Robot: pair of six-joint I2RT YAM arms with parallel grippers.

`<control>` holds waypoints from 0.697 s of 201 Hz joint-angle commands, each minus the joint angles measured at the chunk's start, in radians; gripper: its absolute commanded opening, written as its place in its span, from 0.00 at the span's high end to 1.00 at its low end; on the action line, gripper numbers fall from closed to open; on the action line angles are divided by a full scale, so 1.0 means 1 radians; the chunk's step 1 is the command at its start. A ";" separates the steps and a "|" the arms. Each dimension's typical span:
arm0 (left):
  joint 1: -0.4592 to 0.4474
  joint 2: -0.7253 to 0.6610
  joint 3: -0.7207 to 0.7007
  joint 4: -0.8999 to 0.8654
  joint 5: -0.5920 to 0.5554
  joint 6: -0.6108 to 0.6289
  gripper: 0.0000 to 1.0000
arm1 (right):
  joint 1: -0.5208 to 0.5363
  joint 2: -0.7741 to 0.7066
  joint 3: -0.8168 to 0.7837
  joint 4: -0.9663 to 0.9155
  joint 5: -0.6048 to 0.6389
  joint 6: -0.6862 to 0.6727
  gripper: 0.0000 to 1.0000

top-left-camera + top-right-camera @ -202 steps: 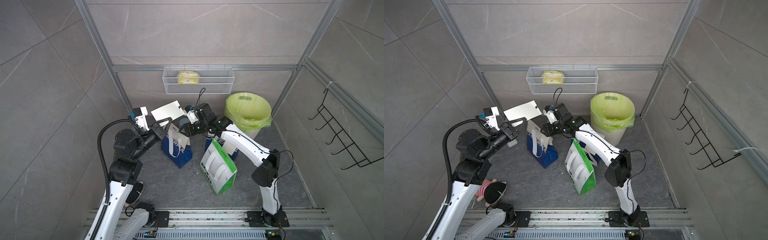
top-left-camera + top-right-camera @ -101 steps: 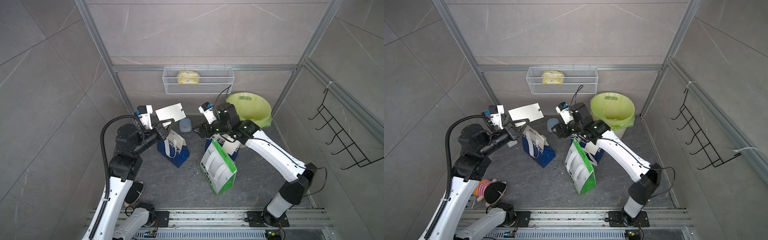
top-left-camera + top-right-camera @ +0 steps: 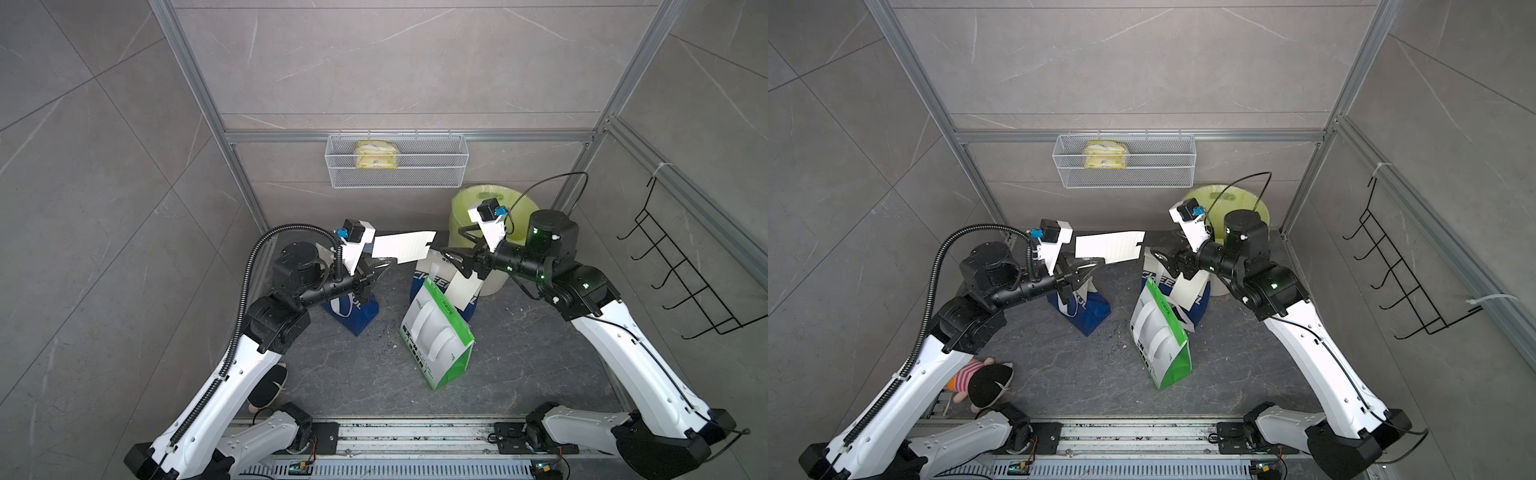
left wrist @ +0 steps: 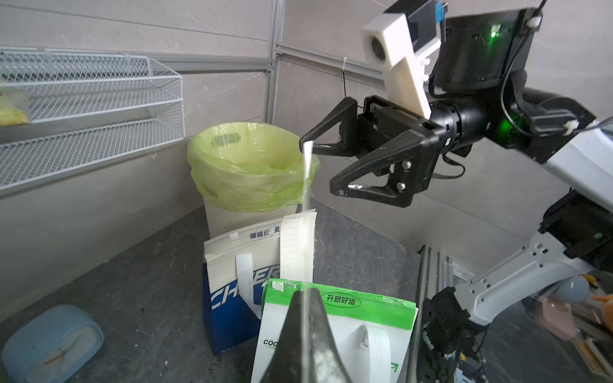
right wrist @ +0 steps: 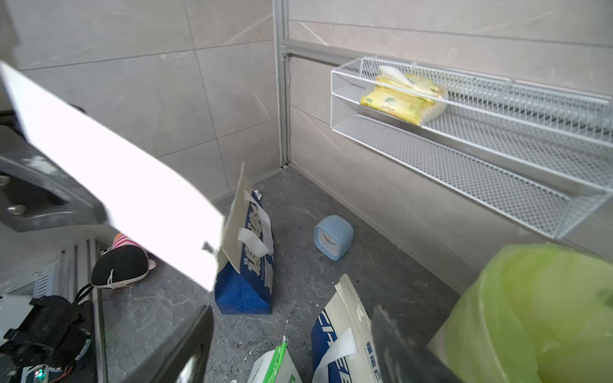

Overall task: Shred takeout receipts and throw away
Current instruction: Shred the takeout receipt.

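In both top views the left gripper (image 3: 380,266) (image 3: 1090,264) pinches a receipt (image 3: 401,247) (image 3: 1108,247) at frame centre, above the floor. The right gripper (image 3: 450,240) gapes wide and empty just right of it.

Left wrist: the receipt (image 4: 308,172) shows edge-on at mid-frame, and a second receipt (image 4: 297,248) lies against a blue bag (image 4: 222,315) below.

Right wrist: the receipt (image 5: 116,172) fills the upper left.

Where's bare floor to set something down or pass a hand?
Free: floor between the green-and-white bag and the front rail; also the gap between that bag and the lone blue bag. Crowded: back right, second blue bag and bin packed behind the green one.
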 commanded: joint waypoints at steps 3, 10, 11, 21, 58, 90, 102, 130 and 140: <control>-0.039 0.005 0.020 -0.022 0.038 0.226 1.00 | 0.000 -0.029 0.009 0.008 -0.130 -0.070 0.21; -0.050 0.009 0.024 -0.036 0.039 0.256 1.00 | 0.000 -0.035 0.017 0.011 -0.135 -0.075 0.21; -0.052 0.009 0.025 -0.038 0.039 0.260 1.00 | 0.000 -0.036 0.018 0.011 -0.134 -0.077 0.21; -0.060 0.015 0.035 -0.056 0.051 0.292 1.00 | 0.000 -0.040 0.025 0.015 -0.136 -0.086 0.20; -0.084 0.032 0.048 -0.065 0.061 0.334 1.00 | 0.000 -0.006 0.084 -0.027 -0.167 -0.139 0.19; -0.101 0.042 0.052 -0.067 0.053 0.347 1.00 | 0.000 0.041 0.137 -0.055 -0.297 -0.118 0.20; -0.104 0.043 0.051 -0.061 0.049 0.349 1.00 | 0.000 0.053 0.141 -0.051 -0.351 -0.099 0.22; -0.105 0.046 0.053 -0.040 0.038 0.349 1.00 | 0.002 0.073 0.138 -0.071 -0.432 -0.085 0.24; -0.105 0.050 0.058 -0.040 0.036 0.350 1.00 | 0.002 0.072 0.132 -0.075 -0.456 -0.085 0.25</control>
